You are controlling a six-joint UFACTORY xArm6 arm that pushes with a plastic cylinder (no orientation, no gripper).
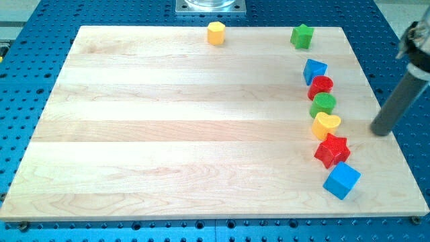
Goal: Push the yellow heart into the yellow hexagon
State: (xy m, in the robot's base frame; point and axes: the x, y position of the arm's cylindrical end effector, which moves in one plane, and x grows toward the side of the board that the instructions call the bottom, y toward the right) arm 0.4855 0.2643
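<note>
Table: a pale wooden table (188,121) with straight grain, lying on a blue perforated base (27,40) that shows on all sides.
Mount: a grey metal plate (210,6) at the view's top edge, just above the table.
Yellow hexagon: the yellow hexagon (216,32) stands alone near the top edge of the table, a little right of centre.
Green star: the green star (302,35) sits near the top edge too, well to the right of the hexagon.
Chain of blocks: six blocks run in a curved line down the view's right side, each touching or nearly touching the next.
Order from top: blue block (314,70), red round block (321,87), green round block (323,104), yellow heart (326,125), red star (332,150), blue cube (342,180).
Yellow heart: fourth in the chain, between the green round block and the red star, well apart from the yellow hexagon.
Rod: a dark rod (400,97) slants down from the view's upper right.
My tip: my tip (381,132) rests on the table to the right of the yellow heart, level with it, with bare wood between them; it touches no block.
Hand: the arm has no hand, only the rod, so nothing is held.
</note>
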